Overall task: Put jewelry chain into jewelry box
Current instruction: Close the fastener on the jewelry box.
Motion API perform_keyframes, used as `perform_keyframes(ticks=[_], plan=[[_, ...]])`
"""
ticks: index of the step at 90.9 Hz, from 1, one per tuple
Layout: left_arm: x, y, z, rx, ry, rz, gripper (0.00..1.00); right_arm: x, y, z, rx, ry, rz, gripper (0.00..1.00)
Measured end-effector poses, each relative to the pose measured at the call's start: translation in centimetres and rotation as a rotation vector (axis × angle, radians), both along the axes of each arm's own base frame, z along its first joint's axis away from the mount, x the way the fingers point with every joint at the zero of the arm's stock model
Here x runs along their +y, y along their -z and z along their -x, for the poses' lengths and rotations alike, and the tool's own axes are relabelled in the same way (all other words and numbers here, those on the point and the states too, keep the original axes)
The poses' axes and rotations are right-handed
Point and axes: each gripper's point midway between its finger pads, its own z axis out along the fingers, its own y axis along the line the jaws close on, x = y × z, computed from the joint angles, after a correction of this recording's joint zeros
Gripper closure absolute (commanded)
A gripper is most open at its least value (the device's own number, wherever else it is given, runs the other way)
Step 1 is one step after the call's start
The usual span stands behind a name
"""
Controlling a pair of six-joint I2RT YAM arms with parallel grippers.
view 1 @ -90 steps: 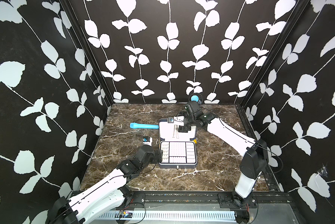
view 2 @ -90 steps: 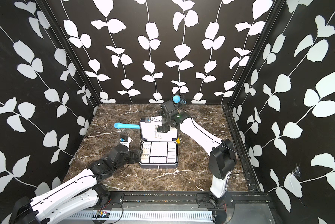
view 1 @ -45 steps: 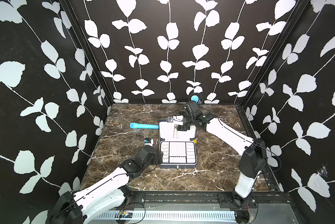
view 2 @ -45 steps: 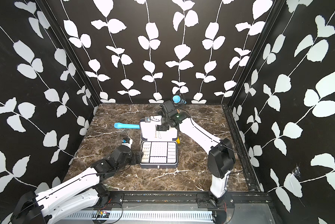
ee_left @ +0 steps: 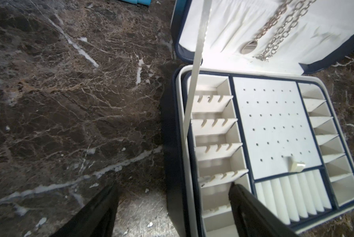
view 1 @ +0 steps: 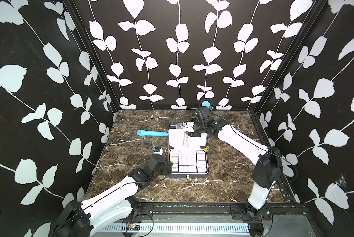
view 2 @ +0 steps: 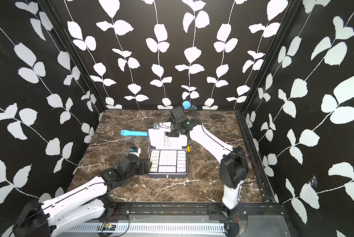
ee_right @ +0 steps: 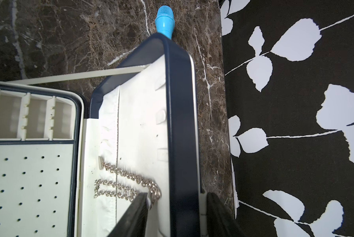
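Since 1 second ago the right gripper (ee_right: pixel 176 194) has narrowed. The jewelry box (view 1: pixel 188 175) lies open; the left gripper (ee_left: pixel 174 184), spread, straddles its near-left wall; the right, half-spread, straddles the far rim of the lid (view 1: pixel 196 140), pinching nothing visible. The jewelry chain (ee_right: pixel 129 176) hangs down the lid lining: withdraw slowly, snag-free.

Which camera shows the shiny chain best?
The right wrist view: the chain lies close, its links sharp against the box's white lid. The left wrist view cuts part of the chain off at the picture's edge, blurred. In both top views the chain is only a tiny thin line.
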Motion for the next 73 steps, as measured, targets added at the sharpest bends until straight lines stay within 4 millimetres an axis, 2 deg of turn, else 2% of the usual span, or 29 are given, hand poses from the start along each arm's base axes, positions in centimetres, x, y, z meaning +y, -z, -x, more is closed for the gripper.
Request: perform_keyframes(ticks=[24, 62, 69, 73], plan=[[0.2, 1.4, 0.2, 0.041, -0.001, -0.033, 0.14, 0.0, -0.1, -0.2, -0.012, 0.001, -0.005, 0.63], [0.2, 1.5, 0.2, 0.042, -0.001, -0.034, 0.14, 0.0, 0.0, -0.7, -0.044, 0.011, -0.007, 0.66], [0.2, 1.5, 0.2, 0.043, -0.002, -0.034, 0.14, 0.0, -0.1, -0.7, -0.044, 0.011, -0.007, 0.64], [0.2, 1.5, 0.2, 0.043, -0.003, -0.033, 0.14, -0.1, -0.1, -0.7, -0.043, 0.012, -0.008, 0.56]])
